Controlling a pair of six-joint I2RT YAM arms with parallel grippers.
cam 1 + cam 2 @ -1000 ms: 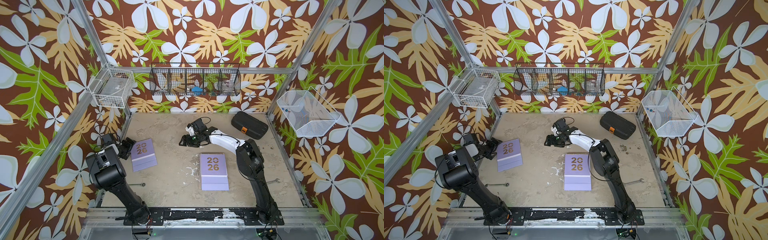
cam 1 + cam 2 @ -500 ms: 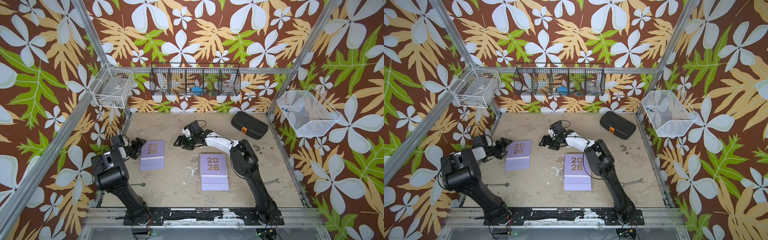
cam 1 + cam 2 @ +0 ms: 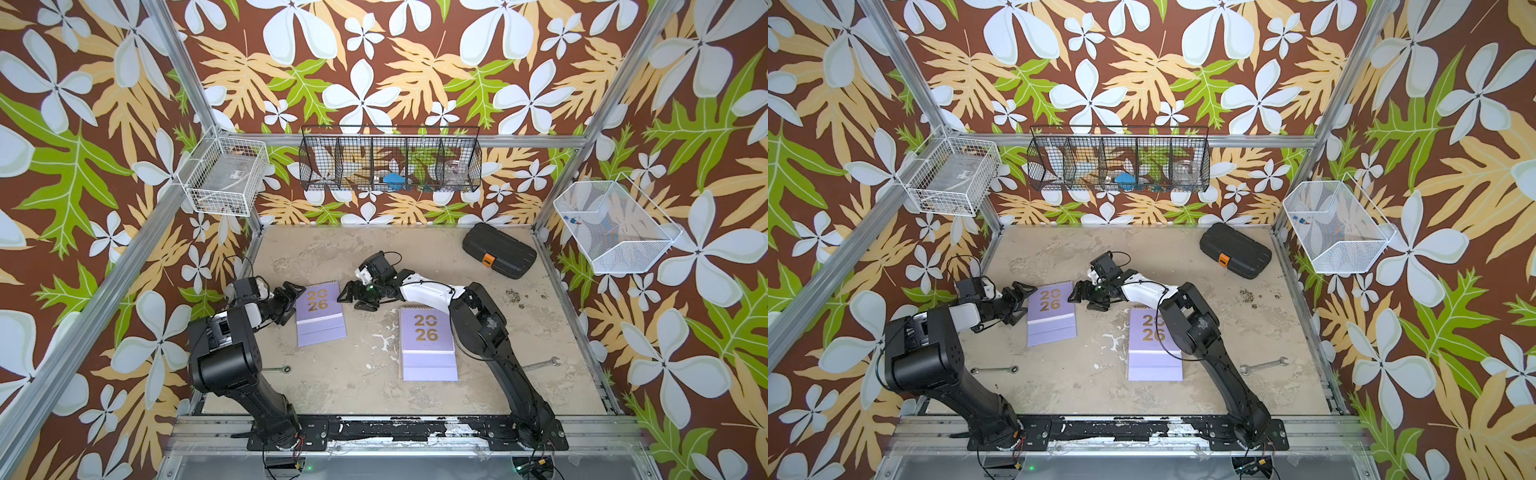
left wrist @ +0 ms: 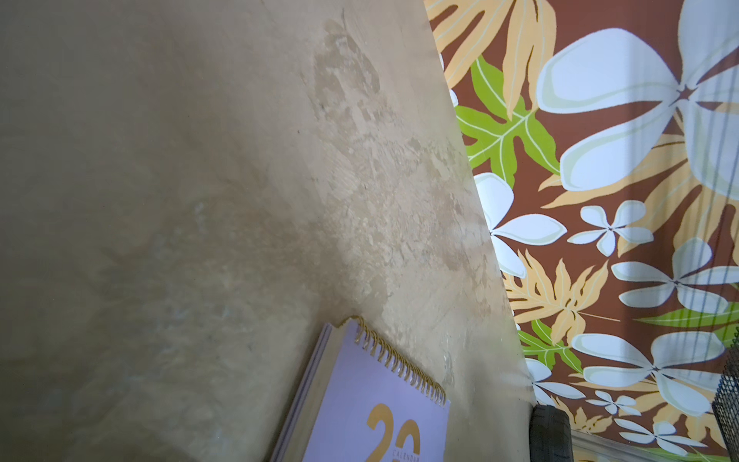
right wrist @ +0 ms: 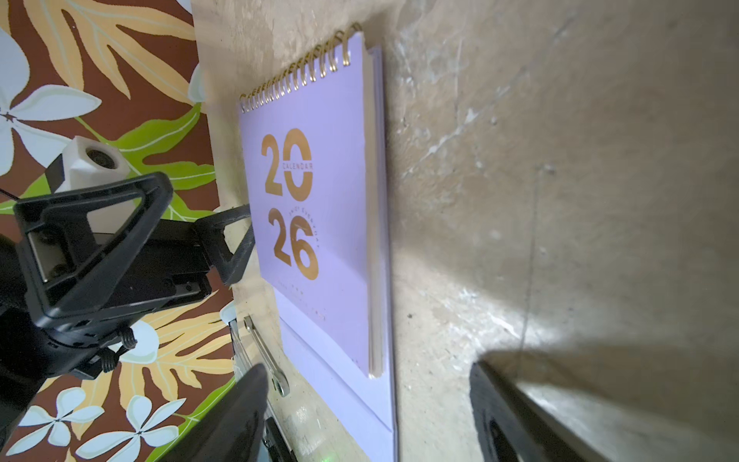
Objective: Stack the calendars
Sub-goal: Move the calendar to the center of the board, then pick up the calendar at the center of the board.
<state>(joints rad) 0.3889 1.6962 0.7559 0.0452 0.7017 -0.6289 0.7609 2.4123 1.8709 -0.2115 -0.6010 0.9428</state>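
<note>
Mottled surface under us: our left end effector and right end effector both stand open, empty, the calendar between them; we should pinch one edge squarely.

Black case (orange latch) on tabletop

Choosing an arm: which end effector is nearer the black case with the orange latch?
Right. Right end effector: mid-table, short of the black case. Left end effector: farther, past a lilac calendar.
</note>
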